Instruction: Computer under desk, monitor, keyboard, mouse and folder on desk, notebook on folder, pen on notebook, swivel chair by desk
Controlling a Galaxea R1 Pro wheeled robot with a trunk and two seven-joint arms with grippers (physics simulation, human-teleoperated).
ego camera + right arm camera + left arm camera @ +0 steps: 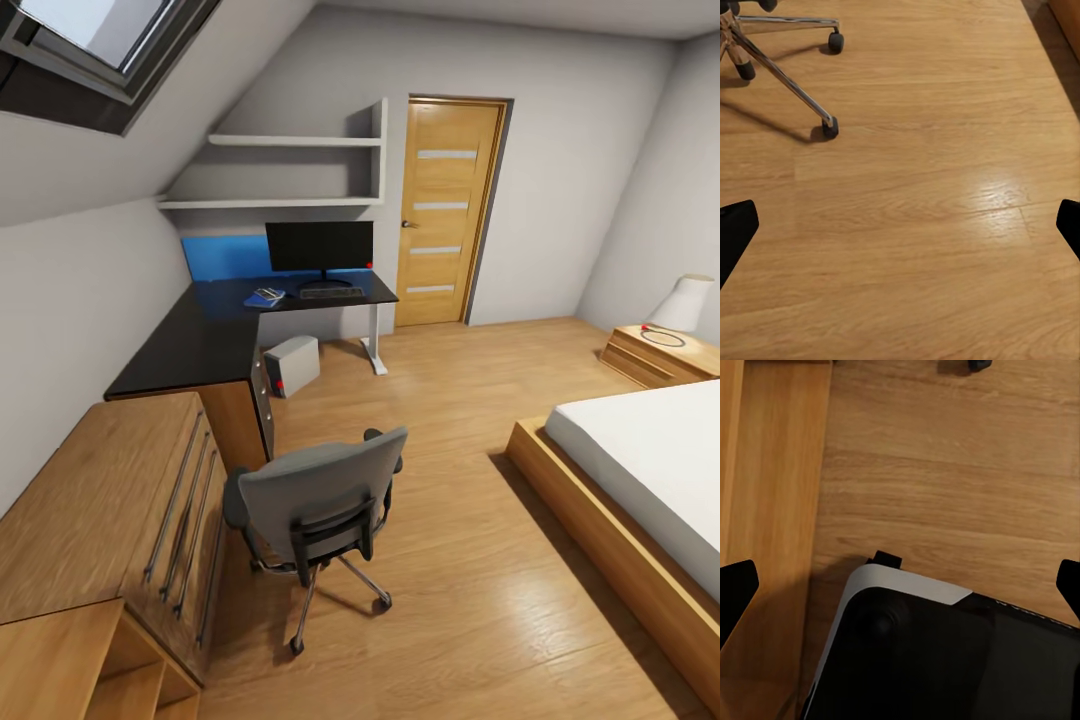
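**Across the bedroom, desk set up, chair standing apart**

Under the sloped ceiling, the desk (pixel 200 340) carries the monitor (pixel 319 247), with the keyboard (pixel 331 292) before it and the folder (pixel 264 297) to its left. Beneath sits the computer (pixel 292 365). Nearer, the swivel chair (pixel 318 505) stands on the wooden floor (pixel 450 560), beside the wooden drawer chest (pixel 100 510). Both claws hang released over the floor: left gripper (pixel 900 589), right gripper (pixel 900 229).

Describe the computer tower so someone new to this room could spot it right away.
Find the L-shaped black desk in the far left corner, below the white wall shelves. The computer stands on the wood floor under it, between the wooden drawer unit and the white desk leg. It is the one pale silver-grey box there, with a small red light on its front.
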